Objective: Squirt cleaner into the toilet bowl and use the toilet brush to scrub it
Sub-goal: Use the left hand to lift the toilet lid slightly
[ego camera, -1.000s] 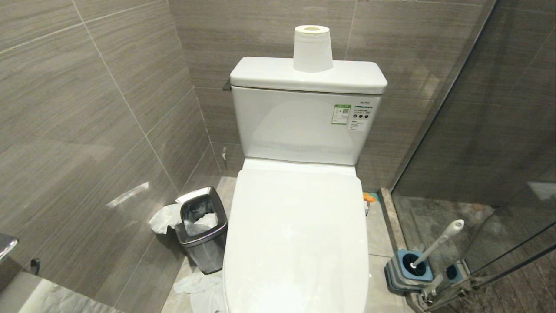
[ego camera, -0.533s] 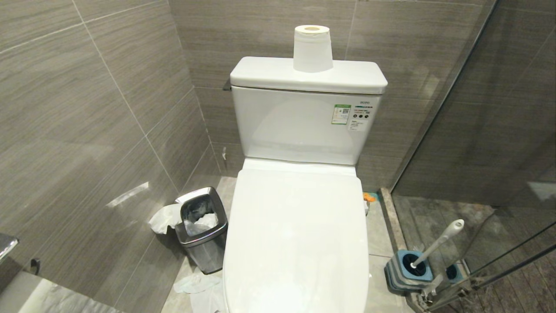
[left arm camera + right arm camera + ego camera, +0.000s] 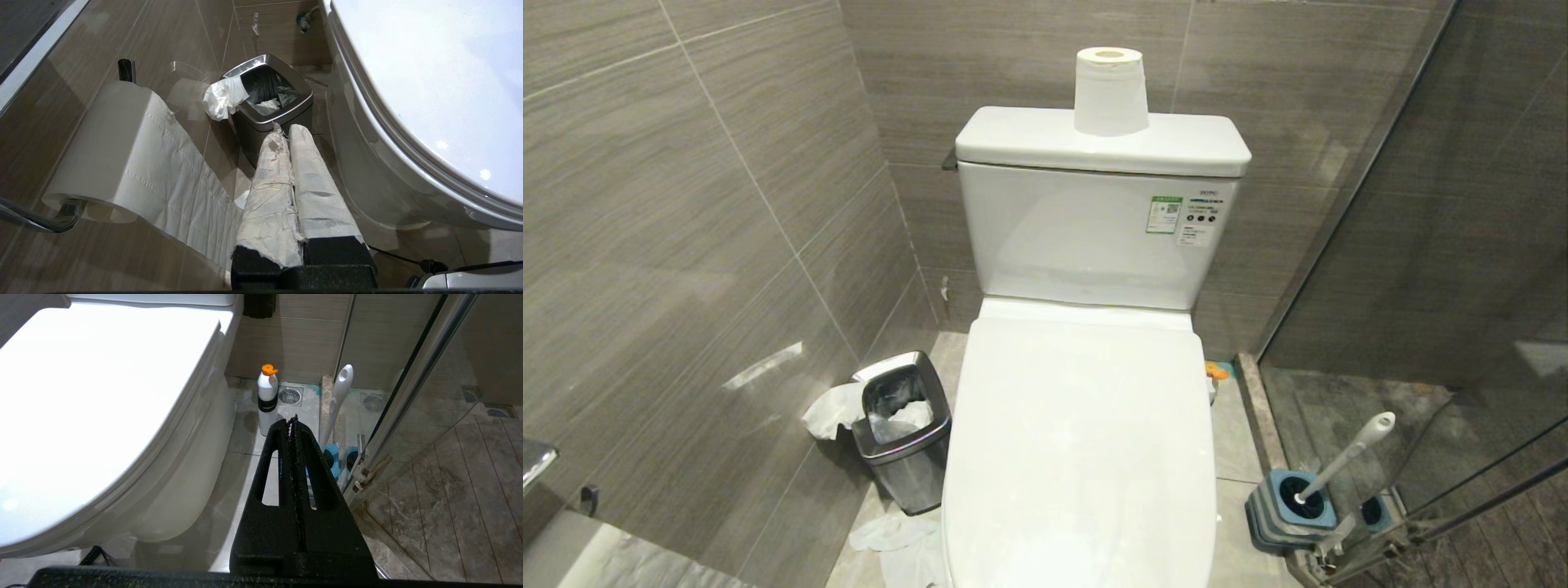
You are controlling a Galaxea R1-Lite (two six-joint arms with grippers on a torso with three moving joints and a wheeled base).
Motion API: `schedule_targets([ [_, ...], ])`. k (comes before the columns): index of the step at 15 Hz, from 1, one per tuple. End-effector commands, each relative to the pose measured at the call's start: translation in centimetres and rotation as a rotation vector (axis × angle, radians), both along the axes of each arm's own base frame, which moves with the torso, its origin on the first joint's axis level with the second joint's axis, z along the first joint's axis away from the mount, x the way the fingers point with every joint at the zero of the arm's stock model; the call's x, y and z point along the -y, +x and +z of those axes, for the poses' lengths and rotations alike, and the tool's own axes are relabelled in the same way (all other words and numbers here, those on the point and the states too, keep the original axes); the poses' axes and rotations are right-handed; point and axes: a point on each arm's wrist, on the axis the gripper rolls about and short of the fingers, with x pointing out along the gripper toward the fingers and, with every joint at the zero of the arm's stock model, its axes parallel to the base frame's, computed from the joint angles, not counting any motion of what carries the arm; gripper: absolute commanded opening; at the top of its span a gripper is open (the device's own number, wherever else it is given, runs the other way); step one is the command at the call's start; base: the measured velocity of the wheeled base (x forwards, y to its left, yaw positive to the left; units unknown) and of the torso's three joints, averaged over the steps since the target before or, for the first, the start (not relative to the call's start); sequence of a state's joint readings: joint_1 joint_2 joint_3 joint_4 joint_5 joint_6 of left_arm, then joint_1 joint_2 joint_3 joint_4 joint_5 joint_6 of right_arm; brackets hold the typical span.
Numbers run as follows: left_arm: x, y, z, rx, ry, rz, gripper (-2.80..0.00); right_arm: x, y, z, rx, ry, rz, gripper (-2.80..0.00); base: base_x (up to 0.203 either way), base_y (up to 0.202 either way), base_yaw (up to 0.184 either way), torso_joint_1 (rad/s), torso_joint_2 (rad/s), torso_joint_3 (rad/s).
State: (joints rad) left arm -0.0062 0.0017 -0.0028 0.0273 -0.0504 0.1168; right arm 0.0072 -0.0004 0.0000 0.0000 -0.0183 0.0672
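while the lid lies down flat over the toilet bowl, we cannot see the bowl itself in any view; the white toilet fills the middle of the head view, with its stickered tank behind and a paper roll standing upright on the tank's cover.

our left tool hangs low beside the toilet's left flank, its two paper-wrapped fingers pressed together and holding nothing. just beyond its tips stands the square steel waste bin, a dark liner inside and a crumpled tissue draped over its rim. on the wall side a toilet paper roll sits on a chrome holder, a long sheet trailing down from it.

our right tool hangs low on the toilet's right side, its black fingers pressed together, empty. past its tips a white cleaner bottle with an orange cap and a dark band stands upright on the floor tiles, close to the toilet's base and near a floor drain.

the toilet brush sits in its blue-and-grey holder on the floor to the toilet's right, its slim white handle leaning toward the glass shower partition. more tissue lies on the floor in front of the bin. neither arm appears in the head view.
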Motion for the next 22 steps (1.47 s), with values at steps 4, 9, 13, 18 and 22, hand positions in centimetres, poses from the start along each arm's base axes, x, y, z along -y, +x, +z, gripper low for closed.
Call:
schedule_targets([
  [4, 0.0, 0.0, 0.1, 0.011, 0.054, -0.007, -2.80, 0.0, 0.0, 0.0, 0.001, -0.001, -0.001, -2.80, 0.000, 0.000, 0.000, 0.000, 0.00, 0.000],
  [9, 0.1, -0.6, 2.2, 0.106, 0.110, -0.054, -2.80, 0.0, 0.0, 0.0, 0.001, 0.000, -0.001, -2.80, 0.000, 0.000, 0.000, 0.000, 0.00, 0.000],
  [13, 0.2, -0.5, 6.8, 0.106, 0.162, -0.083, -2.80, 0.0, 0.0, 0.0, 0.001, 0.000, -0.001, -2.80, 0.000, 0.000, 0.000, 0.000, 0.00, 0.000],
  [18, 0.2, 1.1, 10.5, 0.060, 0.225, -0.090, -2.80, 0.0, 0.0, 0.0, 0.001, 0.002, -0.001, -2.80, 0.000, 0.000, 0.000, 0.000, 0.00, 0.000],
  [22, 0.2, 3.8, 14.7, 0.025, 0.237, -0.100, -2.80, 0.0, 0.0, 0.0, 0.000, 0.002, -0.001, -2.80, 0.000, 0.000, 0.000, 0.000, 0.00, 0.000],
])
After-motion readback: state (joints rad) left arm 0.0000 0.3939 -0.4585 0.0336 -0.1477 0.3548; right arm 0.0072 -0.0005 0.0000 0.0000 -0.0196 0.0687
